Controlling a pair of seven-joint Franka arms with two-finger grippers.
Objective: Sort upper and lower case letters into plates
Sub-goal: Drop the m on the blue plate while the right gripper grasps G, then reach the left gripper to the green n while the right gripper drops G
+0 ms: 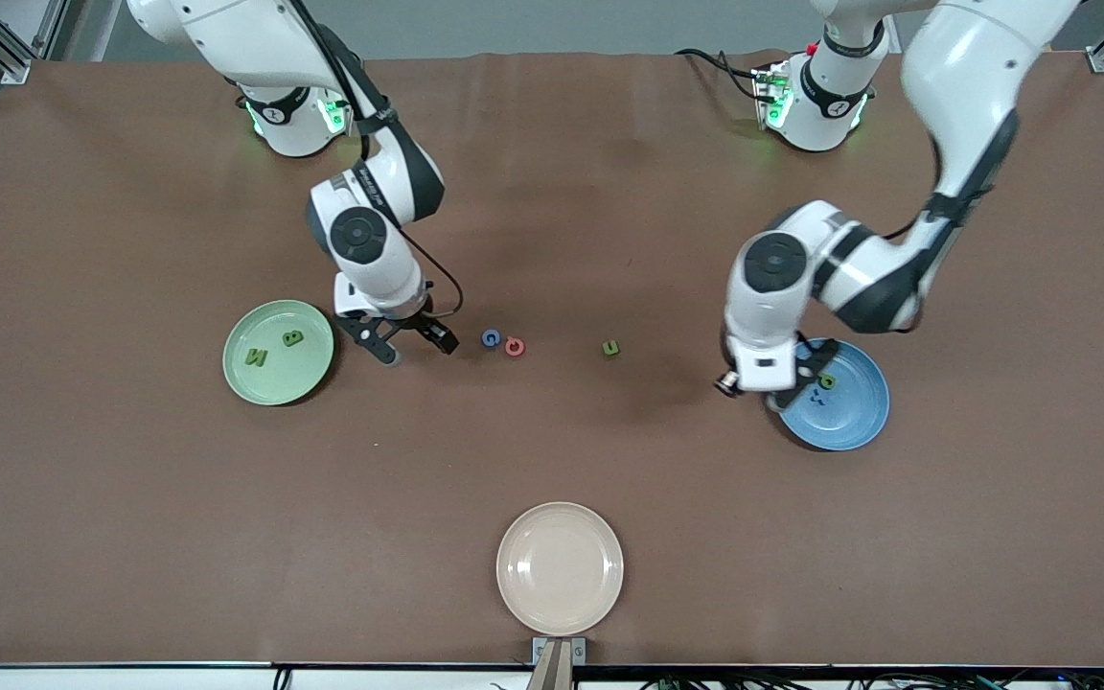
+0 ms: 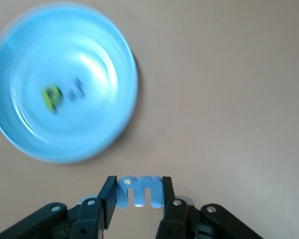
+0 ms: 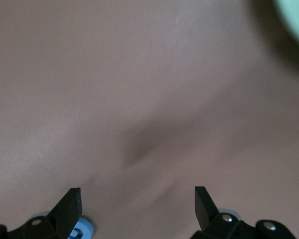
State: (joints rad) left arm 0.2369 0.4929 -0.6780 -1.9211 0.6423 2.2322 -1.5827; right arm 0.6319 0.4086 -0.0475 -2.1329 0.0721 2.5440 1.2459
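Note:
The mint green plate (image 1: 269,388) holds two green letters (image 1: 256,356) (image 1: 292,337). The sky blue plate (image 1: 854,422) holds a green letter (image 1: 827,381) and a small blue letter (image 1: 816,398); both also show in the left wrist view (image 2: 51,97). A blue letter (image 1: 490,337), a red letter (image 1: 514,347) and a green letter (image 1: 611,349) lie mid-table. My left gripper (image 2: 138,185) is shut on a blue letter m (image 2: 139,194), just beside the blue plate's rim (image 2: 89,149). My right gripper (image 1: 415,347) is open and empty, between the mint plate and the blue letter (image 3: 79,231).
A cream-beige plate (image 1: 560,568) sits near the table's front edge, in the middle. The mint plate's rim (image 3: 296,17) shows at a corner of the right wrist view. Bare brown table lies between the loose letters and the cream plate.

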